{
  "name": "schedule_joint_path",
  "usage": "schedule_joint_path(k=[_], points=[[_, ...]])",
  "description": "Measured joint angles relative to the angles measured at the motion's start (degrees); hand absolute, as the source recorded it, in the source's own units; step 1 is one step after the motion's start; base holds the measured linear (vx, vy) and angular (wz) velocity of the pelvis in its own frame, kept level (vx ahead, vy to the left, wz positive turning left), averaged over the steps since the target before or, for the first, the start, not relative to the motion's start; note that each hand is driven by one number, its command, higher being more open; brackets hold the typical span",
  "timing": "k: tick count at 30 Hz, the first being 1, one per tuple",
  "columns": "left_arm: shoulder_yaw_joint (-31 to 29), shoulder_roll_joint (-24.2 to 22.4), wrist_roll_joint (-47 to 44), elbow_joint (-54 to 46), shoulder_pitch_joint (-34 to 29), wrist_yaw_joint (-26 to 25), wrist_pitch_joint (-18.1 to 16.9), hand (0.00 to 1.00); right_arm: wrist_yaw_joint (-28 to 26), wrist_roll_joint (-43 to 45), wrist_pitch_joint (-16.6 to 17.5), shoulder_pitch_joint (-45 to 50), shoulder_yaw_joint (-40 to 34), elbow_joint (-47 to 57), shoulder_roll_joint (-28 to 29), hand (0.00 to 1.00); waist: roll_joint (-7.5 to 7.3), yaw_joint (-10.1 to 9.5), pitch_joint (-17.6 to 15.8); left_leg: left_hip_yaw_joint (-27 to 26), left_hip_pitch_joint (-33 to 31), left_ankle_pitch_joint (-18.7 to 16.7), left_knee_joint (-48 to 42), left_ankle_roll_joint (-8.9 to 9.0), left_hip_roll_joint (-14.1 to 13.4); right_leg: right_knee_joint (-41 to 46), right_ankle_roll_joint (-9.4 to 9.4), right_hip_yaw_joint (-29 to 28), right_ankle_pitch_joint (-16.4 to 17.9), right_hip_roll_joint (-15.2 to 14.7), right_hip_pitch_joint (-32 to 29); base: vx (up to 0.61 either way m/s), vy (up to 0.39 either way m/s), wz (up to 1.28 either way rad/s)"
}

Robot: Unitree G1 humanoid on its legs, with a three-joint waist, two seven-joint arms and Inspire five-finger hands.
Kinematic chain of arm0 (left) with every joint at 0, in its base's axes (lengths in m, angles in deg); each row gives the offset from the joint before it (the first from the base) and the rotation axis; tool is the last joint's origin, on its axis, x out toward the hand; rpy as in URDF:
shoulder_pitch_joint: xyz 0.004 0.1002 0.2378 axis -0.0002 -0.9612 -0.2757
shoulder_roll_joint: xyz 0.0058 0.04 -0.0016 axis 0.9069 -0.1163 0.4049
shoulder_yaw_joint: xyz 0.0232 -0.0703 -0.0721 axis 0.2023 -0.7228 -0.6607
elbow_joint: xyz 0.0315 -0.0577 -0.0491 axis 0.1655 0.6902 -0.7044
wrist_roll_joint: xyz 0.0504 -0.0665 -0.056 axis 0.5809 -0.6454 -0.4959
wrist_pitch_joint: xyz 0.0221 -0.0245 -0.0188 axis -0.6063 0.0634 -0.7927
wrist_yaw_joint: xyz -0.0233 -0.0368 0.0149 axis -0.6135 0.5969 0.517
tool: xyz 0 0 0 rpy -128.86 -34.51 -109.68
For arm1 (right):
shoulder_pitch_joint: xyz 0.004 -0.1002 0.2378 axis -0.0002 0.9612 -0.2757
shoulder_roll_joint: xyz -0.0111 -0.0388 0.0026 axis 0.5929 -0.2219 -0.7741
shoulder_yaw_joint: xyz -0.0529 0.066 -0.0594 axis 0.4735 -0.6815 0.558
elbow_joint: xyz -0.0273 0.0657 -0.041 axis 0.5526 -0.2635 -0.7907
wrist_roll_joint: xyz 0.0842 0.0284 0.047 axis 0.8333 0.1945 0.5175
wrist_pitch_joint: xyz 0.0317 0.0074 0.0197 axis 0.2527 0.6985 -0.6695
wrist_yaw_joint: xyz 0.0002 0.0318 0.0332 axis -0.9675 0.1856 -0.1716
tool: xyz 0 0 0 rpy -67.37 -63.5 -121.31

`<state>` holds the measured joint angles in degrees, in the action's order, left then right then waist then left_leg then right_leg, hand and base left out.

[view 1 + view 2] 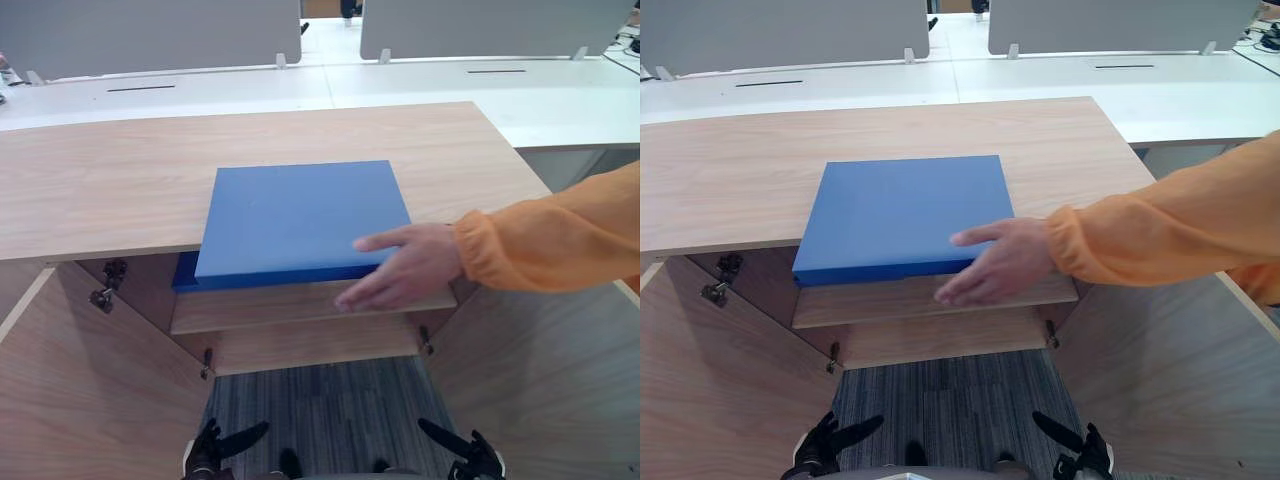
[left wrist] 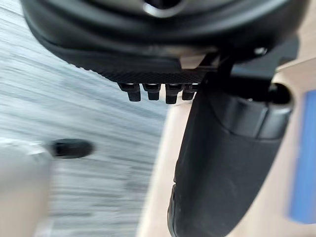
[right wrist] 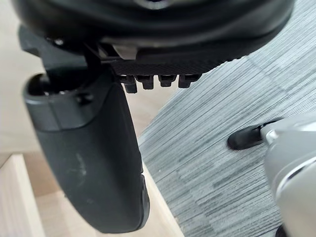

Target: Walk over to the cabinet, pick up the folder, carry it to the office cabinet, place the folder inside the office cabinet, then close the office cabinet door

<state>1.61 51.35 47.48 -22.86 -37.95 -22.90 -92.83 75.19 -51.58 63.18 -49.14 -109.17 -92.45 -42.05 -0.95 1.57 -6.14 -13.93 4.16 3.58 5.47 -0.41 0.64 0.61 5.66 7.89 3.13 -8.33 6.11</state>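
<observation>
A flat blue folder (image 1: 300, 215) lies on the wooden cabinet top (image 1: 100, 190), its near edge overhanging the front above the inner shelf (image 1: 300, 308). A person's hand (image 1: 405, 265) in an orange sleeve rests on the folder's near right corner. My left hand (image 1: 212, 447) hangs low over the carpet, well below and short of the folder, fingers relaxed and holding nothing. My right hand (image 1: 470, 458) hangs likewise on the other side. In the left wrist view a blue strip of the folder (image 2: 302, 158) shows past my left hand (image 2: 222, 163). The right wrist view shows my right hand (image 3: 94, 163) beside a cabinet door.
Both cabinet doors stand open toward me, the left door (image 1: 90, 390) and the right door (image 1: 540, 370), flanking grey carpet (image 1: 320, 400). White desks (image 1: 400, 85) with grey partitions (image 1: 150, 35) stand behind the cabinet.
</observation>
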Motion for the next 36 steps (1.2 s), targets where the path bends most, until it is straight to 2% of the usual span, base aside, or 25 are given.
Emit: schedule_joint_path(k=[2, 5, 8, 13, 15, 17, 22, 24, 26, 28, 29, 31, 32, 34, 36], points=[[-0.1, -0.04, -0.08, -14.58, -3.32, -0.77, -0.2, 1.0, 0.16, 0.0, 0.0, -0.01, -0.16, 0.07, -0.01, 1.0, 0.1, -0.87, -0.09, 1.38, 0.02, 0.0, 0.0, -0.01, 0.17, -0.09, -0.52, 1.11, 0.32, -0.05, 0.9, 0.05, -0.017, 0.3], [-2.03, -1.09, -0.02, -30.75, -6.61, -1.12, -1.35, 1.0, 0.27, -0.05, 0.0, -0.05, -0.07, 0.89, 0.03, 1.0, 0.58, -1.36, -0.36, 2.7, 0.54, -0.01, 0.0, 0.0, 0.27, -0.04, -1.31, 1.84, 0.8, -0.01, 1.89, 0.02, -0.028, 0.27], [-4.64, -2.24, 0.26, -41.17, -7.45, -1.63, -2.89, 1.0, 0.26, -0.55, 0.05, -0.08, 0.49, 2.59, -0.16, 1.0, 1.53, -2.19, -0.93, 2.97, 0.79, -0.01, 0.01, 0.01, 0.21, -0.03, -1.59, 2.01, 1.01, 0.06, 2.25, -0.01, -0.018, 0.03], [-5.72, -2.72, 2.98, -54.54, -9.85, -3.88, -4.45, 1.0, -0.12, -0.76, 0.07, 0.71, 1.02, 2.25, -0.08, 1.0, 1.62, -2.38, -1.0, 3.95, 1.44, 0.0, 0.0, 0.08, -0.06, 0.31, -2.16, 2.26, 1.39, 0.35, 3.35, -0.01, -0.03, 0.1], [-5.48, -2.68, 4.33, -60.6, -10.36, -4.26, -6.19, 1.0, -0.21, -1.19, 0.07, 1.07, 2.69, 2.19, -0.32, 1.0, 1.61, -2.33, -0.96, 3.95, 1.47, 0.06, 0.0, 0.17, -0.2, 0.59, -2.13, 1.86, 1.37, 0.46, 3.38, 0.0, 0.0, 0.0], [-3.79, -1.75, 5.52, -61.09, -8.75, -5.35, -8.87, 1.0, -0.34, -2.1, 0.06, 1.62, 4.34, 2.21, -0.33, 1.0, 1.62, -2.35, -0.92, 3.98, 1.73, 0.14, 0.01, 0.19, -0.34, 0.68, -2.13, 1.78, 1.38, 0.55, 3.55, 0.0, 0.0, 0.0], [-0.36, 2.97, 11.83, -57.32, -3.62, -6.91, -8.44, 1.0, -0.81, -4.14, 0.09, 1.7, 7.3, 2.25, -0.12, 1.0, 1.66, -1.69, -0.84, 3.78, 2.5, 0.43, 0.03, 0.42, -0.67, 0.85, -2.19, 1.55, 1.43, 0.95, 3.87, -0.06, -0.022, -0.04], [0.37, 6.24, 14.0, -57.12, -2.9, -6.95, -8.46, 1.0, -0.81, -4.14, 0.08, 2.15, 7.29, 2.24, -0.15, 1.0, 1.67, -1.6, -0.84, 3.79, 2.62, 0.51, 0.03, 0.51, -0.8, 0.69, -2.27, 1.56, 1.52, 1.08, 4.02, -0.04, -0.025, 0.0], [0.41, 13.42, 17.44, -55.32, -1.19, -6.96, -8.45, 1.0, -0.87, -4.15, 0.07, 2.99, 7.41, 2.22, -0.21, 1.0, 1.66, -1.61, -0.84, 3.87, 3.12, 0.56, 0.04, 0.6, -1.0, 0.41, -2.36, 1.63, 1.65, 1.29, 4.71, -0.02, -0.038, 0.01], [1.06, 17.84, 19.2, -54.83, 0.49, -6.87, -8.21, 1.0, -0.94, -4.17, 0.08, 3.26, 7.77, 2.18, -0.46, 1.0, 1.67, -1.48, -0.69, 3.85, 3.09, 0.65, 0.03, 0.74, -1.12, 0.42, -2.04, 1.53, 1.51, 1.34, 4.73, -0.01, -0.016, 0.0], [2.33, 20.63, 19.62, -57.46, 0.72, -6.79, -7.29, 1.0, -1.05, -4.52, 0.1, 3.44, 8.47, 2.11, -0.62, 1.0, 1.46, -1.6, -0.56, 3.91, 2.82, 0.66, 0.02, 0.75, -1.12, 0.4, -2.03, 1.57, 1.49, 1.35, 4.51, 0.0, 0.0, 0.0], [3.97, 23.42, 22.04, -64.01, -0.88, -6.47, -6.86, 1.0, -1.0, -4.6, 0.15, 3.81, 9.15, 2.1, -0.63, 1.0, 1.05, -1.82, -0.31, 3.91, 2.25, 0.73, 0.01, 0.77, -1.08, 0.48, -1.97, 1.53, 1.45, 1.31, 4.0, 0.02, -0.004, 0.0], [6.97, 24.86, 22.9, -69.66, -2.23, -4.54, -7.9, 1.0, -0.98, -4.62, 0.19, 4.43, 9.36, 2.02, -0.61, 1.0, 0.93, -1.92, -0.14, 3.86, 2.05, 0.79, -0.03, 0.73, -1.11, 0.56, -1.94, 1.33, 1.37, 1.21, 3.9, 0.05, -0.006, 0.02], [10.77, 25.05, 27.53, -70.57, -2.24, -3.4, -12.18, 1.0, -1.07, -4.67, 0.19, 5.06, 9.51, 1.21, -0.61, 1.0, 1.06, -2.09, 0.77, 3.77, 1.99, 0.81, -0.17, 0.7, -1.01, 0.61, -1.9, 0.57, 1.31, 1.15, 3.8, 0.04, 0.004, -0.02], [12.15, 25.12, 32.52, -70.54, -2.2, -3.38, -13.32, 1.0, -1.5, -5.13, 0.54, 4.91, 9.65, 0.93, -0.52, 1.0, 1.04, -1.87, 1.34, 2.91, 2.47, 0.8, -0.05, 0.71, -1.21, 0.99, -1.91, -0.87, 1.3, 1.41, 3.59, -0.01, 0.002, -0.2]])
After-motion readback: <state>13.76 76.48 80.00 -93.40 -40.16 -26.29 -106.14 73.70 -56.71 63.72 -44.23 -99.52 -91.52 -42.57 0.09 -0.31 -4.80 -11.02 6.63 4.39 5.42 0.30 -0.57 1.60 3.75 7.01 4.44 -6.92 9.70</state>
